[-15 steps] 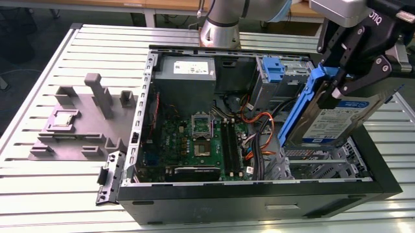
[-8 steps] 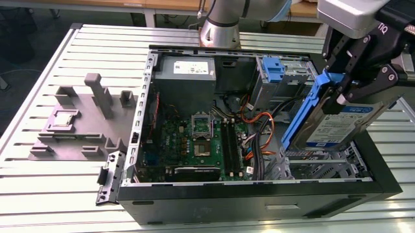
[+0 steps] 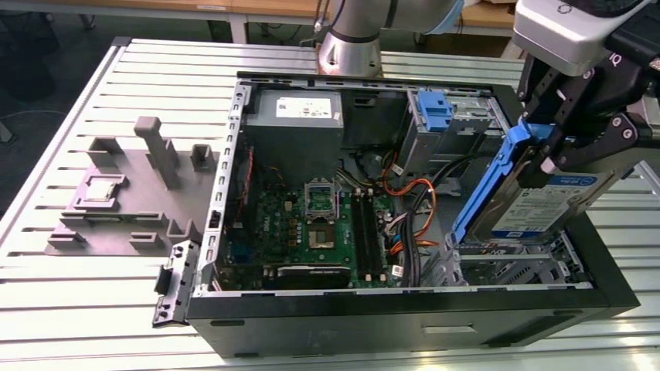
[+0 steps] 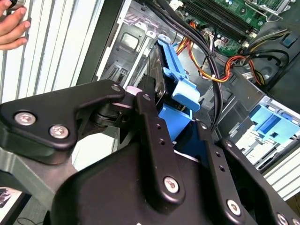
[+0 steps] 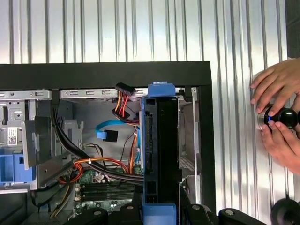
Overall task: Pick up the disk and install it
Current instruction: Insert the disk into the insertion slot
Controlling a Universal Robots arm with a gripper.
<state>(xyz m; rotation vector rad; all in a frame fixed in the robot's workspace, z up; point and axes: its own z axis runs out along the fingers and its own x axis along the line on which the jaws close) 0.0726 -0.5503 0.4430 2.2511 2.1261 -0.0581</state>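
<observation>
We see the jaws clamped on the disk [image 3: 542, 202], gripping its flat faces near the upper end. It hangs tilted at about three o'clock in the exterior view, above the drive cage [image 3: 505, 267] in a corner of the case [image 3: 413, 297]. We judge the tilt lets its blue bracket [image 3: 493, 182] lead down into that bay. The exterior view gives us the labelled face and the lean. The first wrist view gives the disk edge-on, plus a person's hand [image 5: 274, 93] on a dark knob out on the desk [image 5: 234, 37], beside the case.
</observation>
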